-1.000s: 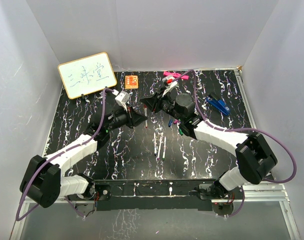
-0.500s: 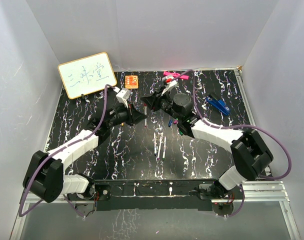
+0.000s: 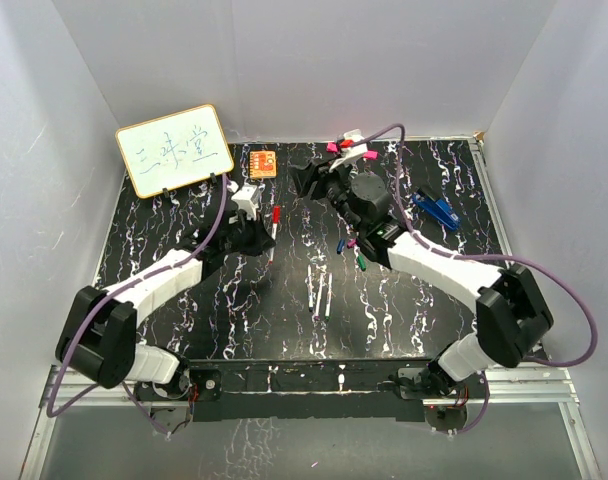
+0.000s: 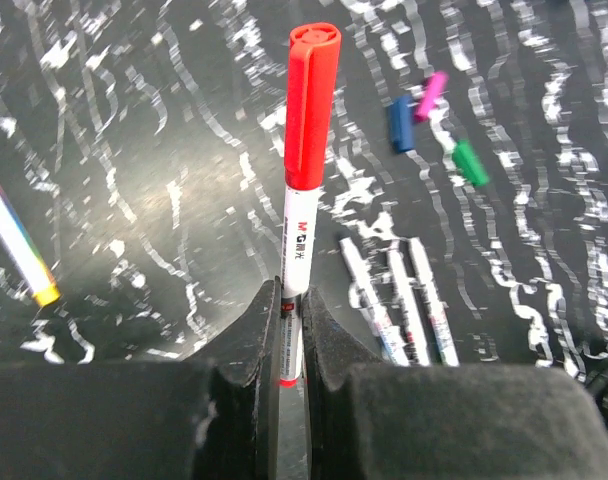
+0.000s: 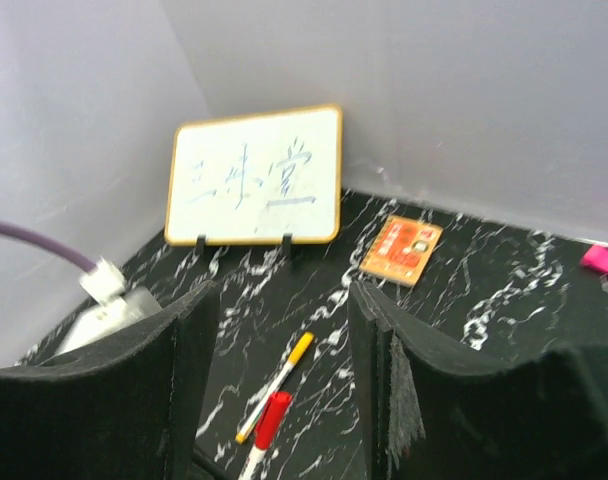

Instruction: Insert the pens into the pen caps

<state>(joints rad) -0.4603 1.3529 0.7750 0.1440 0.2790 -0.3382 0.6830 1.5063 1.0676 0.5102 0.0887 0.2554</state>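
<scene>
My left gripper [image 4: 291, 295] is shut on the lower end of a white pen [image 4: 296, 245] that carries a red cap [image 4: 312, 100]. In the top view it [image 3: 268, 232] holds the red-capped pen [image 3: 276, 214] above the table, left of centre. My right gripper [image 3: 310, 181] is open and empty, its fingers [image 5: 380, 340] spread wide, apart from the red pen [image 5: 267, 425]. A yellow-capped pen [image 5: 280, 384] lies on the table beyond it. Three uncapped pens [image 3: 319, 291] lie side by side mid-table. Blue [image 4: 400, 123], purple [image 4: 430, 95] and green [image 4: 470, 162] caps lie loose near them.
A whiteboard [image 3: 174, 150] stands at the back left. An orange square block [image 3: 263, 163] lies beside it. A pink marker [image 3: 344, 150] lies at the back, behind the right arm. A blue clip-like object [image 3: 436, 211] lies at the right.
The two grippers were together at the red pen; now they are apart. My right gripper has drawn back toward the far side, open. My left gripper has moved left with the capped red pen.
</scene>
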